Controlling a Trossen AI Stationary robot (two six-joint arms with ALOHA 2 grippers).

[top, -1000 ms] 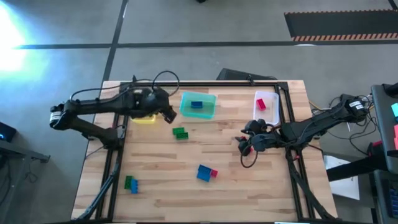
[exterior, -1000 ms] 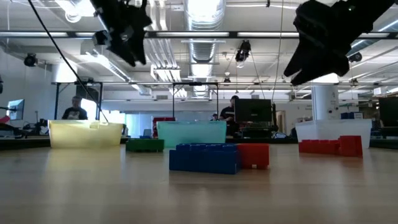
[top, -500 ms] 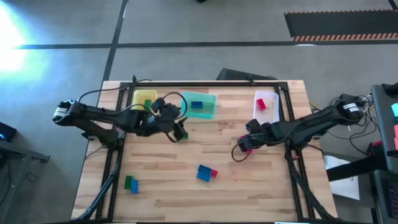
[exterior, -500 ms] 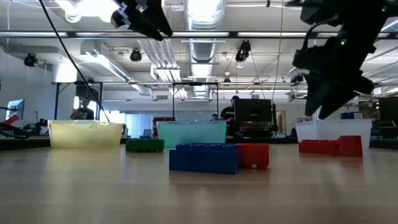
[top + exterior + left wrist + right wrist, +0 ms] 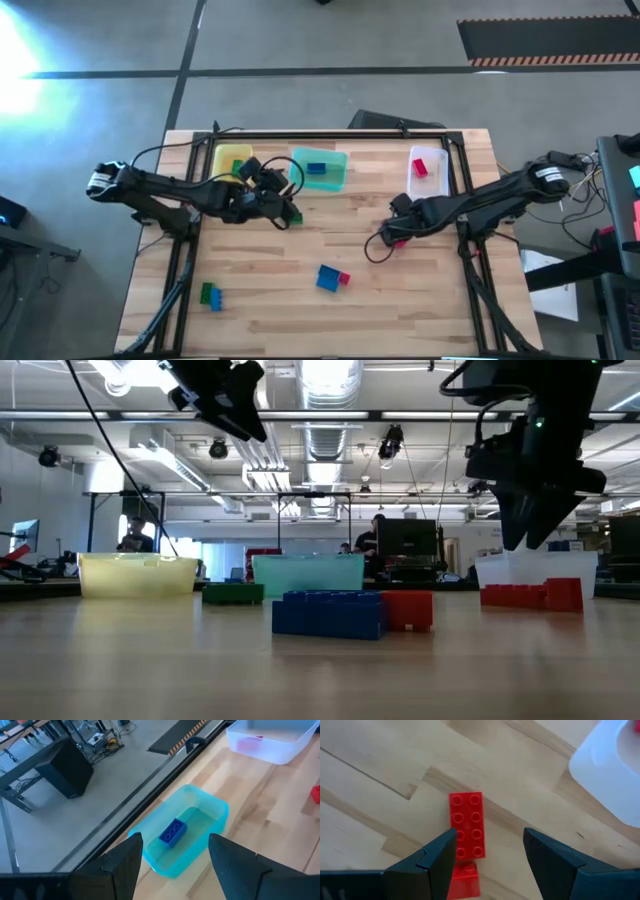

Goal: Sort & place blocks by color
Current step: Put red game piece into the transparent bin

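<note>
Pale wooden desk under a workshop ceiling, a person seated far behind. Landmark: translucent teal plastic bin at the far edge, one small blue brick inside. Left of it, a translucent yellow bin; right of it, a clear rectangular bin with a red brick in it. Left pincer spread wide, empty, just left of the teal bin, above a green brick. Right pincer also spread wide, well right of the teal bin, poised over a long red studded brick with a smaller red piece touching its end. Nearer the front: a blue brick with red one attached, and a green-and-blue pair. Step judged: picking up red. Next: lower, straddle the long brick's narrow sides, close, carry to the clear bin.
</note>
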